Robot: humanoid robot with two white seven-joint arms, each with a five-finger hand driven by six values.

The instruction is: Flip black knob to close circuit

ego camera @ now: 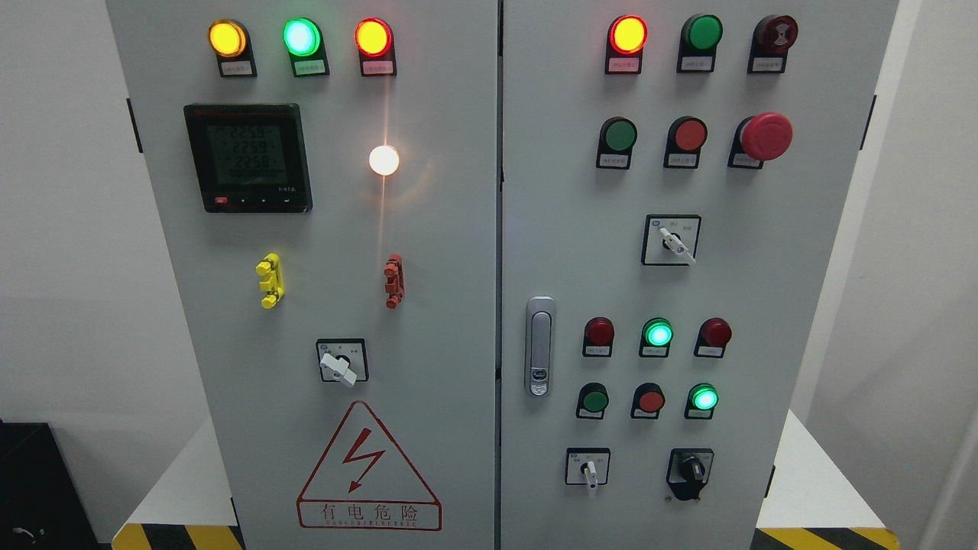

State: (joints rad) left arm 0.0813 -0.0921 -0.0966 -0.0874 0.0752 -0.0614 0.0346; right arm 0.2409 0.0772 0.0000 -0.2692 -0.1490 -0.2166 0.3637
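**Black knob waiting at the panel's lower right**

Grey cabinet (428,252) is filling my view, and the black knob (690,470) is sitting low on its right door, right of a white-handled selector (589,472). Neither of my hands is showing, so I cannot tell their fingers' state. I am judging the reach not yet begun.

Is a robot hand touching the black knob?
No, the black knob at the cabinet's lower right sits alone, with no hand in view.
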